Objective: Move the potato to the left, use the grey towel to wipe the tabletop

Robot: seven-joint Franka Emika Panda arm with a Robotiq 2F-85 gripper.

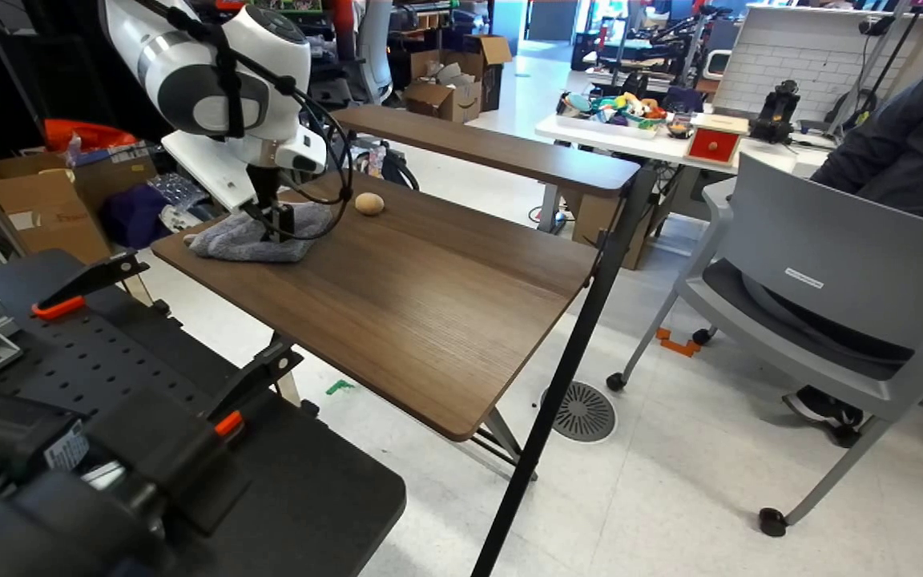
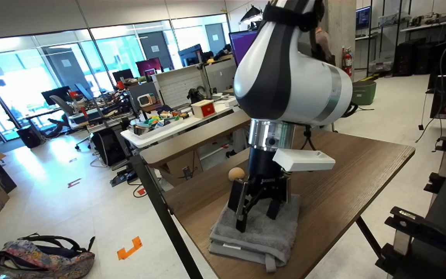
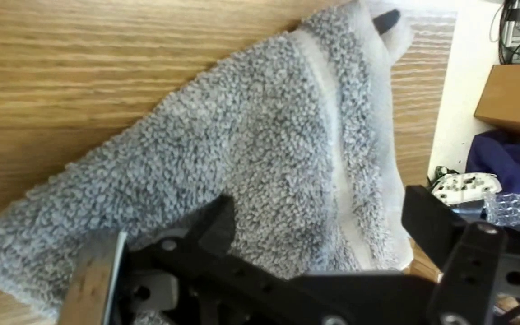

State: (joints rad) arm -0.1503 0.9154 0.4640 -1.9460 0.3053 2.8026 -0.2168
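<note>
Robotiq gripper (image 2: 257,220) was spread wide over the folded grey towel (image 2: 263,237) on the wood-grain tabletop (image 1: 429,280), potato (image 1: 369,203) sitting nearby; imo best bet was dipping straight down and pinching a thick fold

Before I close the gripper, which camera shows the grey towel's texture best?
The wrist view: the grey towel fills much of the frame, its texture clear, though the gripper hides part. Both exterior views show it smaller on the tabletop, also partly hidden.
</note>
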